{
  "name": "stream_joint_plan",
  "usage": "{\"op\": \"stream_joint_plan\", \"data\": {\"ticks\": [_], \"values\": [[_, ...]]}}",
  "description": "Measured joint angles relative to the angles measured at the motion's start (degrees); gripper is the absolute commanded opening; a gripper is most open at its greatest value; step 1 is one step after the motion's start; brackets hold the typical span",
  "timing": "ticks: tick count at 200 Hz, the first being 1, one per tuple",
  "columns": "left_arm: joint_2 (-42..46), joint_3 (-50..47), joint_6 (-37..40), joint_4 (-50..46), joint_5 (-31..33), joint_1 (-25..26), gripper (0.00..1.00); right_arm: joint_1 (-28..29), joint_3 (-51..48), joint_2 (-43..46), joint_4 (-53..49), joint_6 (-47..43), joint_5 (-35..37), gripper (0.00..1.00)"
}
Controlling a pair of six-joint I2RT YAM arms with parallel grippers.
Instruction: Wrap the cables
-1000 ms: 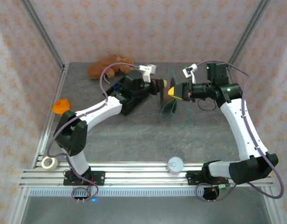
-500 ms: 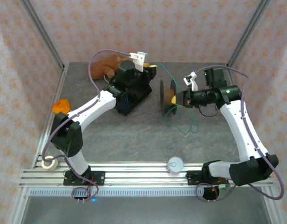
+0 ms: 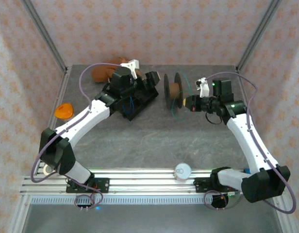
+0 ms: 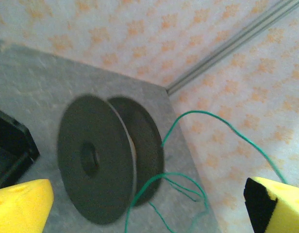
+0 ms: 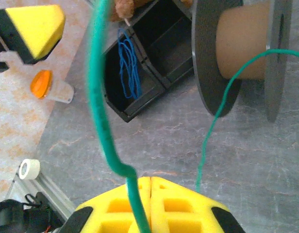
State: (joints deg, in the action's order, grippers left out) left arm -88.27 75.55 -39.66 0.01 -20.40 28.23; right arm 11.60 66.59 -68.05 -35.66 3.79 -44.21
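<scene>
The right gripper (image 5: 150, 204), fingers together, clamps the green cable (image 5: 98, 87); spool (image 5: 239, 46) at its one o'clock. The left gripper (image 4: 149, 206): fingers wide apart.

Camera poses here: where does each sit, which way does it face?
Top external: above and behind left arm and right arm, looking down at the table; both show.
Left wrist: on the left arm, facing the spool flange-on; left tool open, pads at bottom corners.
Right wrist: on the right arm, facing table and spool; right tool shut on the green cable.
Shared: both wrists see spool and green cable.
</scene>
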Motion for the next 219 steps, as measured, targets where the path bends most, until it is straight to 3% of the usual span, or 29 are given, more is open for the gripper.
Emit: {"op": "stream_joint_plan", "data": {"ticks": [29, 66, 98, 124, 134, 149, 195, 219], "values": [[-0.6, -0.1, -2.1, -3.2, -3.2, 0.2, 0.99, 0.0, 0.0, -2.8, 3.2, 2.2, 1.0, 0.00], [-6.4, 9.0, -1.9, -12.3, 0.1, 0.2, 0.99, 0.0, 0.0, -3.3, 6.6, 3.1, 3.5, 0.00], [-21.6, 31.5, 0.1, -20.4, 6.2, 0.2, 0.99, 0.0, 0.5, -6.8, 9.2, 3.0, 6.4, 0.00], [-40.5, 59.2, 3.3, -31.4, 12.9, 0.2, 0.98, 0.0, 2.6, -10.9, 8.5, 3.1, 9.0, 0.00], [-48.5, 70.4, 4.7, -34.9, 15.6, 0.3, 0.95, 0.0, 2.9, -10.8, 8.2, 3.4, 9.7, 0.00], [-57.2, 79.9, 6.5, -37.2, 19.5, 0.3, 0.88, 0.0, 3.2, -9.6, 7.8, 4.2, 10.4, 0.00], [-66.1, 76.8, 5.7, -35.0, 26.6, -0.1, 0.61, 0.0, 3.8, -5.6, 7.0, 5.7, 10.8, 0.00], [-66.1, 76.8, 4.1, -32.2, 26.9, -0.2, 0.53, 0.0, 3.8, -5.4, 6.7, 5.6, 10.8, 0.00]]}}
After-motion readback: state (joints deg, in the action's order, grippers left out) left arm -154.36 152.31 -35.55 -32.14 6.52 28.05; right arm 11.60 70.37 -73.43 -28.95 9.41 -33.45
